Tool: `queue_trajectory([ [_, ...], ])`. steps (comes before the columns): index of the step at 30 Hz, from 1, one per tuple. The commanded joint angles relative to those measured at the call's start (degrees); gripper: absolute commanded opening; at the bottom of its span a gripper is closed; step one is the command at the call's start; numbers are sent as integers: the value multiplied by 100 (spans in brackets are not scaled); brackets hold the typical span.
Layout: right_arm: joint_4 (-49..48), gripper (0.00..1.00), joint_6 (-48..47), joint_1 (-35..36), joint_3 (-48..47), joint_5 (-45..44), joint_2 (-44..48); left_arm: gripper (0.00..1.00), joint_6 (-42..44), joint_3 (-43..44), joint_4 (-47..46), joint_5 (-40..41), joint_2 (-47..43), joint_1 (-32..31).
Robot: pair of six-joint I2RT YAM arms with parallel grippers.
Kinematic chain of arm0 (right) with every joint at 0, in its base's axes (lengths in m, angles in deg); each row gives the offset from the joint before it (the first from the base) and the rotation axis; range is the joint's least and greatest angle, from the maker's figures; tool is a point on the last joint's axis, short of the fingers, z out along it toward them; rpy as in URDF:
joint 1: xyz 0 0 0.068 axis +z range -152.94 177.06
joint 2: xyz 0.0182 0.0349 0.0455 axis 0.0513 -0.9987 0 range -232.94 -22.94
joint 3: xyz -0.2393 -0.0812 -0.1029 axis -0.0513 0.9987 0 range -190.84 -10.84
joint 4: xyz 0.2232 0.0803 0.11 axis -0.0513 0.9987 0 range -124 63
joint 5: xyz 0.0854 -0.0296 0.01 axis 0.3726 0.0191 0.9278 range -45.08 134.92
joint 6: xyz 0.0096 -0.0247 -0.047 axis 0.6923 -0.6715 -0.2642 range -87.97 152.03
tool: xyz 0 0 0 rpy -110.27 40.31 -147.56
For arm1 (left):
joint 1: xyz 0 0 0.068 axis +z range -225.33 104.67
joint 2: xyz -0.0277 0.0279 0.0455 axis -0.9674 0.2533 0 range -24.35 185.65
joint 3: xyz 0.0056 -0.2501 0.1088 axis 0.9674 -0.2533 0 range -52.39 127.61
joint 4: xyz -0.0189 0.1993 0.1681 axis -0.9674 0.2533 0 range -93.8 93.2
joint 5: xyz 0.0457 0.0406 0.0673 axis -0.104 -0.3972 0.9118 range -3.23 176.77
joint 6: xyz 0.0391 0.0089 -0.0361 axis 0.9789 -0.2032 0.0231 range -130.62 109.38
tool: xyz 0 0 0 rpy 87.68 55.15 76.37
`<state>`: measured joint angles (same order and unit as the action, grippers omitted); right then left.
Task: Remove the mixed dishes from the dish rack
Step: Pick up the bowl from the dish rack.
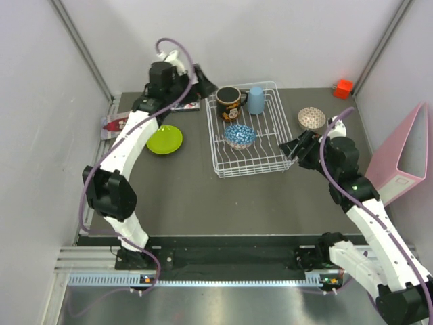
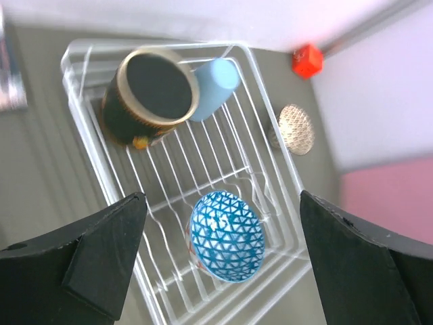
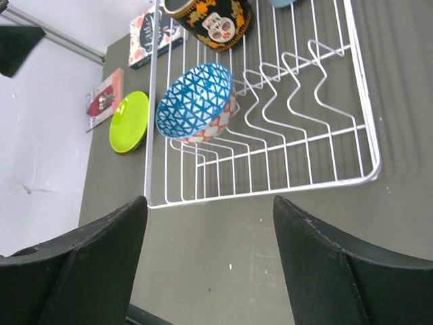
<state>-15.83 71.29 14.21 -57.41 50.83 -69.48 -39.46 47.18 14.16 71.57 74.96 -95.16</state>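
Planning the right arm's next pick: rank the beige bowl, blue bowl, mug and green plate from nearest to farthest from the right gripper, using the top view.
From the right gripper:
1. beige bowl, just beyond it, right of the rack.
2. blue bowl, inside the rack, to the gripper's left.
3. mug, at the rack's far left corner.
4. green plate, far left, outside the rack.
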Motion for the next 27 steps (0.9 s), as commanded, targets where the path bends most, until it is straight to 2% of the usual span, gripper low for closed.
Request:
queue_trajectory([
  [1,-174,74,20,61,77,-37,242,99,-2520,-928,-370,-1513,248,516],
  [5,-95,75,-42,61,121,-204,339,99,-2785,-1142,-249,-950,72,402],
  [9,-174,75,-16,52,183,-178,304,99,-1971,-615,767,-29,1,156],
  [13,-262,75,28,61,201,-134,216,99,-1257,-175,1559,1612,-270,-186],
  [14,-288,75,37,61,201,-134,190,99,-1221,-218,1605,2687,-359,-318],
  [16,-314,75,37,61,218,-134,181,99,-1613,-690,1336,3223,-639,-284],
  [17,-358,75,72,61,244,-143,172,99,-2129,-867,1394,3382,-736,-58],
  [18,-385,75,81,61,245,-143,163,99,-3074,-1095,1282,2870,-850,162],
  [19,-402,75,90,61,245,-134,155,91,-3110,-1968,672,2091,-1130,425],
  [20,-394,75,90,69,245,-143,128,71,-3293,-2481,-927,630,-1246,854],
  [21,-385,75,90,61,236,-134,128,70,-3886,-2930,-1578,232,-1334,972],
  [22,-376,75,99,52,218,-143,128,69,-3797,-3213,-1993,28,-1309,999],
  [23,-359,75,81,61,227,-160,145,73,-3491,-2929,-1215,-52,-1178,912],
  [24,-341,75,73,61,218,-178,154,76,-2801,-2465,-580,112,-994,807],
  [25,-332,75,55,61,227,-196,172,80,-2481,-1581,26,123,-575,719],
  [27,-358,75,46,61,279,-248,190,97,-2084,-1056,838,158,-264,551],
])
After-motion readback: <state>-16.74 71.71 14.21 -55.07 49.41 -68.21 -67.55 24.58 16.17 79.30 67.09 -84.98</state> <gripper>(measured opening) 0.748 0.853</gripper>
